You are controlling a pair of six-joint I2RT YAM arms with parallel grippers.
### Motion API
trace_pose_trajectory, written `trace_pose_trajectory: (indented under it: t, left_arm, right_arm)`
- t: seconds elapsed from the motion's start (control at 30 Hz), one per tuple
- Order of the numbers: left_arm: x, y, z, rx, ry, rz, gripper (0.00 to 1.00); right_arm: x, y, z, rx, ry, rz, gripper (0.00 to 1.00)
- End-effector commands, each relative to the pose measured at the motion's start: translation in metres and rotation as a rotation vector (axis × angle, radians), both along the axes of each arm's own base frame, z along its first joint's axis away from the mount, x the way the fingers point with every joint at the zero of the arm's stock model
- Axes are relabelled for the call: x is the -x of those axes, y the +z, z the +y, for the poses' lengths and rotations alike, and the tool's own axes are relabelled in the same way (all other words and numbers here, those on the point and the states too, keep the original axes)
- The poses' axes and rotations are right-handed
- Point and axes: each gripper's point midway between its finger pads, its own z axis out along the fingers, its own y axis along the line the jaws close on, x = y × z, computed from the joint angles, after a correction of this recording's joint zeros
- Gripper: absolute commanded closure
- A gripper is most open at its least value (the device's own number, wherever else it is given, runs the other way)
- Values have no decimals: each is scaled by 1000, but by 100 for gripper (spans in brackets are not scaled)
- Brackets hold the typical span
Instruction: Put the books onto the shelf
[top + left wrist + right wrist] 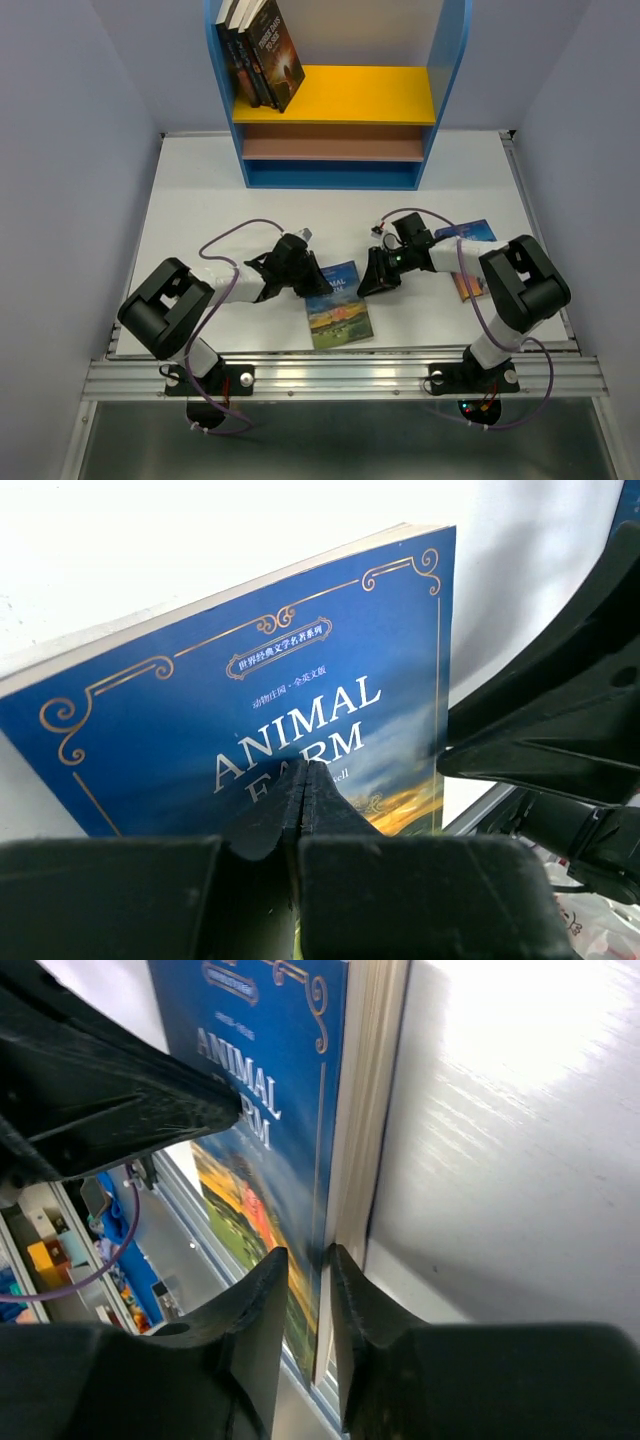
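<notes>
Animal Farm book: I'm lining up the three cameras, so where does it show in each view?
Top external: the Animal Farm book lies low centre, between the two arms.
Left wrist: the book fills the left and centre, blue cover facing the camera.
Right wrist: the book runs down the upper centre, page edge to the right.
Shared landmark: the white table around it.

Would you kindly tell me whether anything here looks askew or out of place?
Only mildly: the Animal Farm book lies skewed near the front edge of the table, and the shelved books appear to lean left.
</notes>
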Motion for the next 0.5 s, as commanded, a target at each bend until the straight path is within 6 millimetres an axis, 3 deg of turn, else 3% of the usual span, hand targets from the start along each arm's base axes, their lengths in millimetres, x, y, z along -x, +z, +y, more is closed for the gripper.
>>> trace_pose_trajectory:
  t: [0.0,0.07,0.2,0.3,0.4,0.47]
  left_arm:
    - [5,-19,16,-75,41,8,100]
    - [7,-20,16,-71,41,13,100]
    - [9,-19,14,-55,44,7,100]
    - [8,-17,13,-51,45,-1,100]
    - [-1,-3,12,-51,60,-48,100]
    - [-16,20,16,-74,94,-116,84]
  right_arm:
    - [-6,13,19,-57,48,-38,74]
    - [-14,19,25,-102,30,-63,83]
    - [-16,49,42,-250,40,-102,84]
    - [-23,50,43,-245,13,-122,99]
    - [-29,49,41,-222,-23,-156,99]
    - [-34,53,39,-211,-49,-187,99]
